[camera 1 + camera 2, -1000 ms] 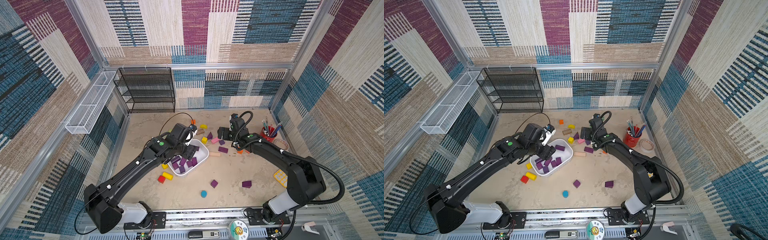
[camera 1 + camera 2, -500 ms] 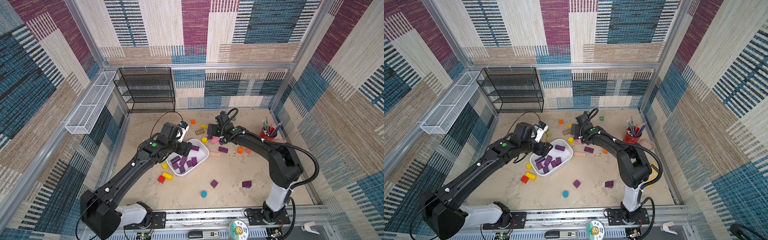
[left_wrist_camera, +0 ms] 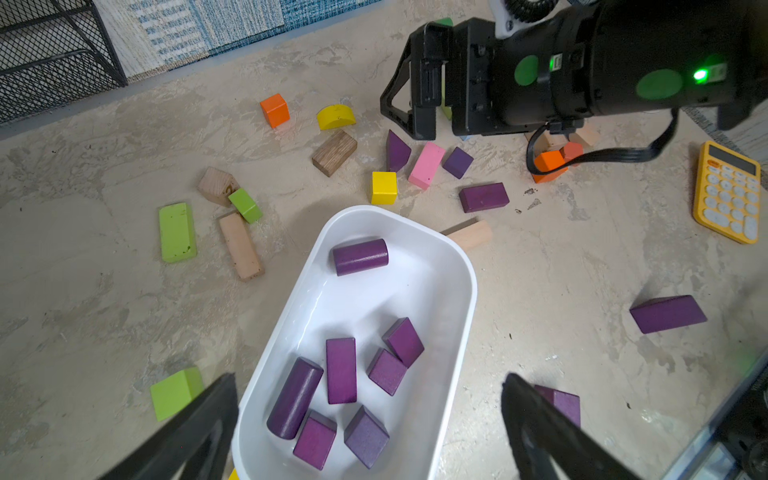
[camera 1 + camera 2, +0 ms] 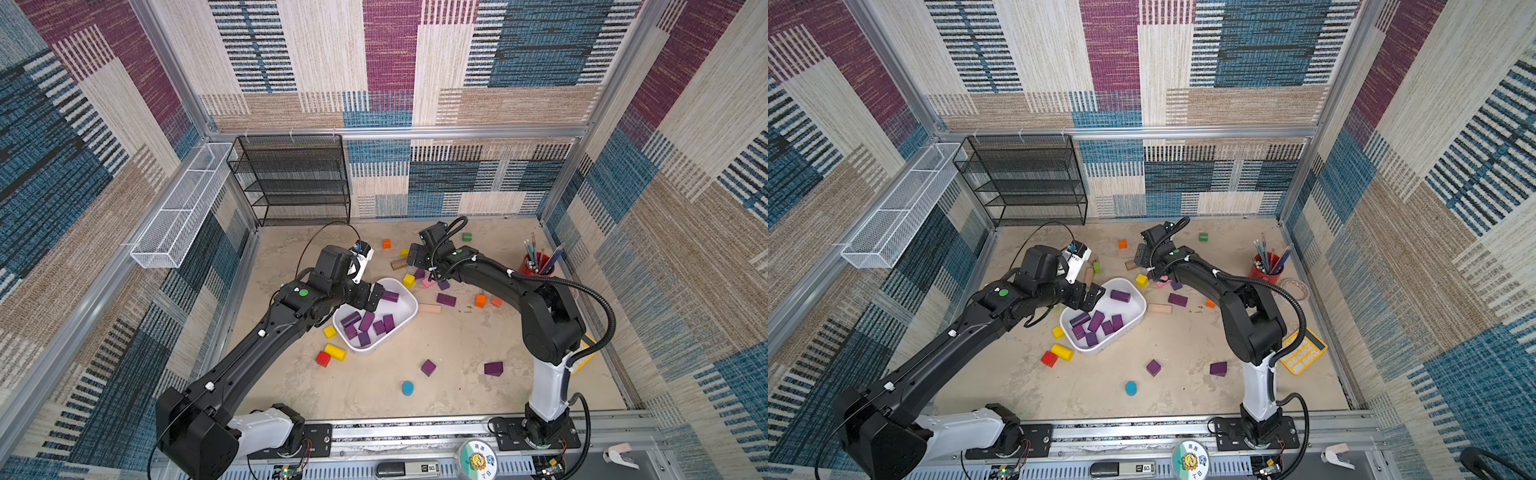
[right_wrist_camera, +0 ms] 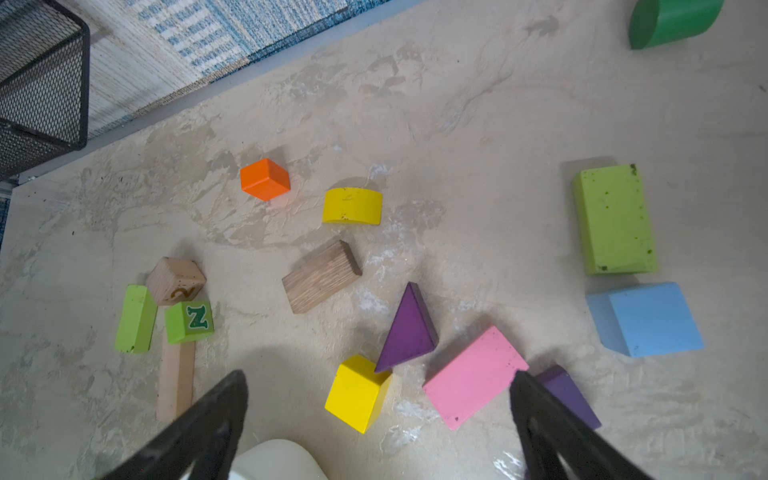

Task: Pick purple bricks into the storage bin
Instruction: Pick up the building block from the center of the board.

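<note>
your left gripper [image 3: 370,382] hangs over one end of the bin [image 3: 365,303], jaws spread wide with nothing between them. seven purple bricks [image 3: 341,370] lie inside the bin. one cylinder [image 3: 360,256] sits alone at the end away from the gripper, and the other six are bunched below the gripper.

past the bin's right end, your right gripper [image 5: 378,380] hovers above the floor, jaws likewise spread wide and empty. under it you have a yellow cube [image 5: 358,392], a purple triangle [image 5: 409,328] touching that cube's corner, and a pink bar [image 5: 473,376]. a small purple brick [image 5: 567,395] lies just beside the bar, partly hidden by a finger.

further right, a purple bar [image 4: 446,299] lies flat on the floor, outside the bin. nearer the front rail, a purple cube [image 4: 428,367] and a purple wedge [image 4: 493,368] sit on the floor, well apart from the bin.
</note>
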Robot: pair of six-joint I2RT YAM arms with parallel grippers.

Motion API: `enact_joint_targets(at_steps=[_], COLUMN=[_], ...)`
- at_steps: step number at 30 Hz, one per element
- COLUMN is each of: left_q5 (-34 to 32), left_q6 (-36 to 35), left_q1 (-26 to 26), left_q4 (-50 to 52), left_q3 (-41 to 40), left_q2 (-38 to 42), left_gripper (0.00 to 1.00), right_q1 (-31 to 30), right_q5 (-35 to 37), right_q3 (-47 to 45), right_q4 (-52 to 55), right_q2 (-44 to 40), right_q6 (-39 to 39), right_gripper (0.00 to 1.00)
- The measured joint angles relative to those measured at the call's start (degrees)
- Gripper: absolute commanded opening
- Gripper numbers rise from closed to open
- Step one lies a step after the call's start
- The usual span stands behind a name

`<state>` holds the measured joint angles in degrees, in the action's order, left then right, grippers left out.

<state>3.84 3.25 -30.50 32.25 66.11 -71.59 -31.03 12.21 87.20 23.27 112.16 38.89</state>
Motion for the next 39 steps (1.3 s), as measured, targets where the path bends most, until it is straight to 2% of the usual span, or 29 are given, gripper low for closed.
enact_joint_targets(at_steps=[7, 17, 22, 32, 39], left_q5=[0.79, -1.57, -1.97, -0.50, 0.46], left_q6=[0.85, 1.20, 1.33, 2.69, 3.63], left_q1=[0.00, 0.00, 0.07, 0.07, 0.07], left_q4=[-0.22, 0.94, 1.36, 1.42, 1.42], left_q3=[0.22, 0.87, 1.11, 1.11, 1.11], left_q2=[-0.59, -0.79, -0.63, 0.98, 1.29], left_gripper=[0.97, 0.92, 0.91, 0.90, 0.88], right_q1=[-0.42, -1.11, -1.27, -1.64, -1.79], right_q5=[0.44, 1.95, 2.56, 3.37, 3.41], right_q3=[3.54, 8.17, 8.50, 11.67, 15.52], right_q4=[2.93, 7.85, 9.27, 11.45, 12.90], right_q2=[3.19, 6.40, 7.43, 10.91, 14.29], right_q6=[2.49, 4.59, 5.01, 5.40, 5.44], right_gripper=[0.93, 0.76, 0.75, 0.63, 0.62])
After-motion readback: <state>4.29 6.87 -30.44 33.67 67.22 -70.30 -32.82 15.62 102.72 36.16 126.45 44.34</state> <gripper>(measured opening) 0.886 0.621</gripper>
